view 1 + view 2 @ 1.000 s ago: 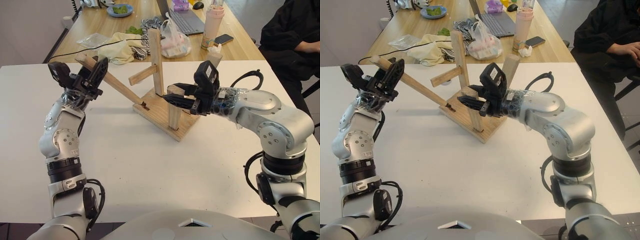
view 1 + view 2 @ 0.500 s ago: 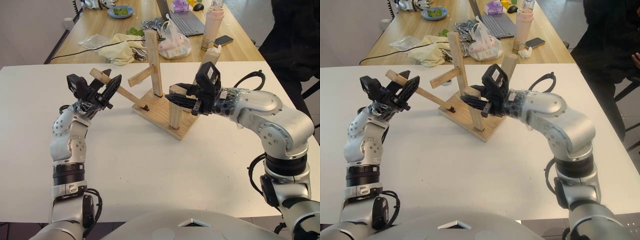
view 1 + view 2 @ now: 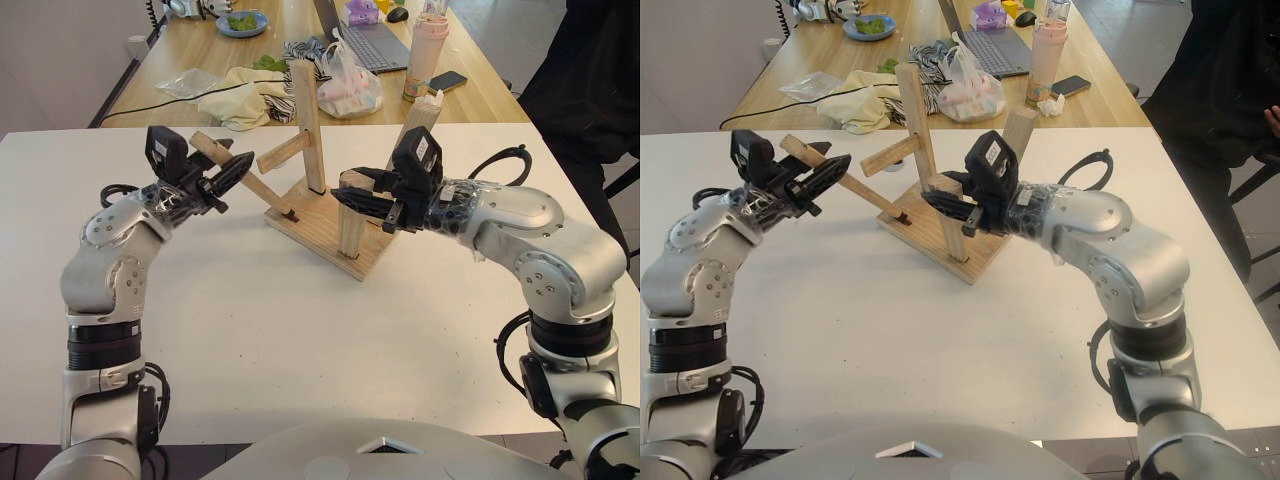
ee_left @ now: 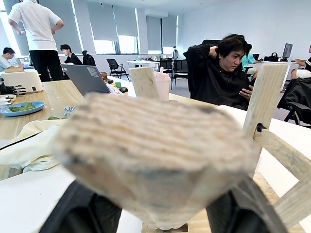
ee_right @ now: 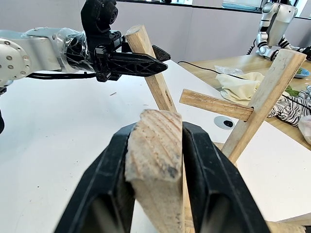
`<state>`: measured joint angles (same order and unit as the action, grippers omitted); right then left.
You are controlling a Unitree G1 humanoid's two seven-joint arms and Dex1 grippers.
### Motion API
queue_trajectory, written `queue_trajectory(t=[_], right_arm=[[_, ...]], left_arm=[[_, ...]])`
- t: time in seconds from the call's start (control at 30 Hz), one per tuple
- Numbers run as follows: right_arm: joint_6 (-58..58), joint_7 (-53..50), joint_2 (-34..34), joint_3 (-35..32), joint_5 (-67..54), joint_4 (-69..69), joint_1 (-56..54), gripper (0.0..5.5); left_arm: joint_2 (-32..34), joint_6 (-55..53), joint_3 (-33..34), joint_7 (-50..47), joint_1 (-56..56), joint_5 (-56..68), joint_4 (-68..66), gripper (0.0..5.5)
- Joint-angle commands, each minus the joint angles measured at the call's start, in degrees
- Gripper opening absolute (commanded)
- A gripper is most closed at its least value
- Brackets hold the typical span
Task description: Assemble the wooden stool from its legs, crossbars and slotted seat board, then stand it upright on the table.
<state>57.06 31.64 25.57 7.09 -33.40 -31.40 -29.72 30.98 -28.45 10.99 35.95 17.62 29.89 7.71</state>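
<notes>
The slotted seat board (image 3: 315,236) lies flat on the white table with legs standing out of it. My left gripper (image 3: 228,180) is shut on the upper end of a leg (image 3: 256,189) that leans left out of the board; that leg end (image 4: 150,160) sits between the fingers (image 4: 82,213). My right gripper (image 3: 350,196) is shut on the top of the short front leg (image 5: 156,155), near the board's front corner. A tall leg (image 3: 309,125) carries a crossbar (image 3: 284,152). Another leg (image 3: 419,116) rises behind the right wrist.
A black cable (image 3: 500,156) loops off my right arm. Beyond the table's far edge, a wooden desk (image 3: 200,50) holds cloths, a plastic bag (image 3: 350,85), a laptop, a pink bottle (image 3: 424,55) and a phone. A person in black sits at the far right.
My left arm has swung in to the right, bringing the leaning leg's upper end closer to the board and standing it steeper. The right gripper has stayed on the front leg.
</notes>
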Motion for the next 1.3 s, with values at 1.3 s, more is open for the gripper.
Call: queue_trajectory(t=[1.3], right_arm=[[3.1, -6.2, -3.1, 6.8, -1.7, -2.0, 6.9, 1.12]], left_arm=[[8.2, -23.3, -7.3, -4.0, 15.1, -3.1, -6.0, 2.01]])
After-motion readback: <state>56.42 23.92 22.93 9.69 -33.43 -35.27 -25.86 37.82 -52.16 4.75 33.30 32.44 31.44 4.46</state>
